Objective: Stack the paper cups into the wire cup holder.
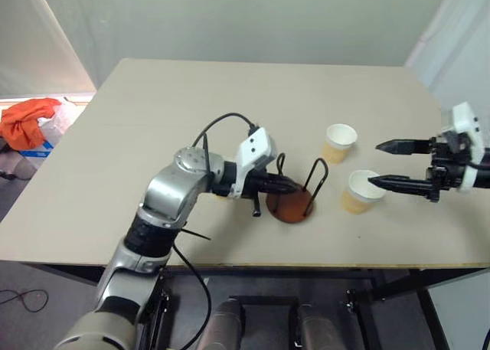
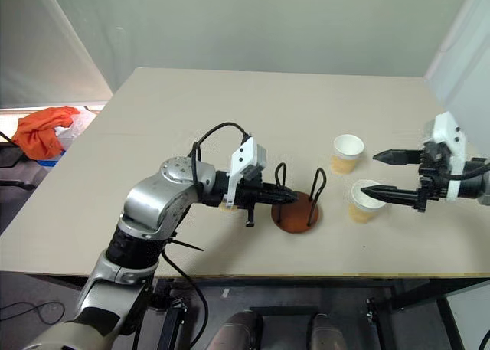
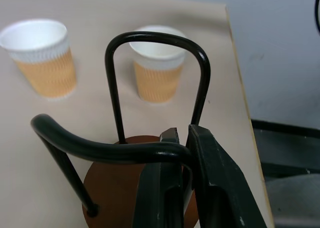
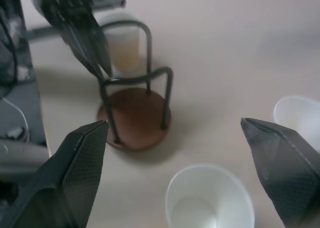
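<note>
Left wrist view shows the left gripper point(image 3: 182, 138) pinching the near wire loop of the cup holder point(image 1: 293, 207), so any tug could tip or drag the holder toward the table's point(image 1: 153, 120) near edge. At right, 2 cups point(image 1: 339, 142) point(image 1: 360, 191) stand upright, a 3rd point(image 4: 122, 46) left of the holder. The right gripper point(image 1: 387, 165) hovers with fingers spread wide, level, pointing left over the nearer cup; dropping carelessly could crush its rim.

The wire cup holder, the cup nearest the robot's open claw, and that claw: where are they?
wire cup holder point(image 1: 291, 209): left eye view, on its brown base.
nearest paper cup point(image 1: 357, 198): left eye view, on its tan side.
right gripper point(image 1: 380, 165): left eye view, between its fingertips.
</note>
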Tool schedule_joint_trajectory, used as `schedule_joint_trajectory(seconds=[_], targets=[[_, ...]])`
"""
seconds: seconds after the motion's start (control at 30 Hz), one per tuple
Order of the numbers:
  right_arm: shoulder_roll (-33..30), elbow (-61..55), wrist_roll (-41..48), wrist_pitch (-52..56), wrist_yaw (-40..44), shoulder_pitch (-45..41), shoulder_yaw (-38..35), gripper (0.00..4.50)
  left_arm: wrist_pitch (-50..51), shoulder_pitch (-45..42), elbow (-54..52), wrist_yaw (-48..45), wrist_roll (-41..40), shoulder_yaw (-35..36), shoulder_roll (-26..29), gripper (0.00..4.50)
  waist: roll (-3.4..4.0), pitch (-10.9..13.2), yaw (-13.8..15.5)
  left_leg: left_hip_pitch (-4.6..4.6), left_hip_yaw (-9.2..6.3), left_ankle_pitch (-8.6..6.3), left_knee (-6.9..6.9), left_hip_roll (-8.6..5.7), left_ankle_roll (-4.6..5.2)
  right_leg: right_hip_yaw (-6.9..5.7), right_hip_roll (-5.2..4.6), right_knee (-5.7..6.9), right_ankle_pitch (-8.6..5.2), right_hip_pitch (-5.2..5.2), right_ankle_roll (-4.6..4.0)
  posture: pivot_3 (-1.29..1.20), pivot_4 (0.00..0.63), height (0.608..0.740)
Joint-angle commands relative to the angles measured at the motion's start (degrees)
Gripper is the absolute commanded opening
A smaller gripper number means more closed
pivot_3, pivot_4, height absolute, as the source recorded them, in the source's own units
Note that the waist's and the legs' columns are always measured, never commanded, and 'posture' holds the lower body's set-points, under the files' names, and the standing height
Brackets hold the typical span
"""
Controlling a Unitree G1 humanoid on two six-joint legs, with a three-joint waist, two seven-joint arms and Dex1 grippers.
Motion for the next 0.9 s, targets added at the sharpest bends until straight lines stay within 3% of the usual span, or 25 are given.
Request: schedule_joint_trajectory(seconds=[0.03,0.27,0.5,0.73,0.9], targets=[[-0.6,-1.7,-0.3,-0.6,-0.4,-1.3,0.1,4.5,-0.5,1.0,-2.7,1.6,-1.4,-0.3,0.9,0.01,0.01,0.0,0.0,0.18,-0.02,0.01,-0.01,0.0,-0.01,0.01,0.0,-0.01,0.0,0.17,-0.03,0.0,0.15,0.74],[-0.8,-1.0,-0.8,-0.9,0.2,-3.1,1.6,4.5,-7.4,2.1,2.3,3.4,0.3,-2.7,1.0,0.01,0.01,0.0,0.0,0.31,-0.08,0.06,0.0,-0.01,-0.09,0.06,0.04,-0.11,-0.04,0.37,0.0,0.0,0.15,0.74],[-1.1,-0.6,-1.4,-1.3,0.6,-3.7,2.3,4.5,-10.7,2.4,6.3,2.9,0.9,-4.1,1.5,2.21,0.01,0.0,0.0,0.2,-0.11,-0.25,-0.05,0.0,-0.24,-0.01,0.06,-0.13,-0.31,0.29,-0.05,0.0,0.15,0.74],[-0.8,1.0,-2.4,-2.4,1.3,-4.7,3.3,4.5,-15.4,0.4,5.4,-6.5,-1.1,-2.9,8.8,4.48,0.01,0.0,0.0,0.18,-0.1,-0.42,-0.05,0.02,-0.66,-0.01,0.08,-0.12,-0.68,0.27,0.02,0.0,0.15,0.74],[-0.3,3.6,-3.9,-3.9,2.4,-6.3,5.1,4.5,-17.4,-0.7,0.3,-11.3,-2.9,-1.0,15.2,4.48,0.01,0.0,0.0,0.17,-0.11,-0.6,-0.05,0.02,-0.63,-0.01,0.07,-0.1,-0.84,0.25,0.02,0.0,0.15,0.74]])
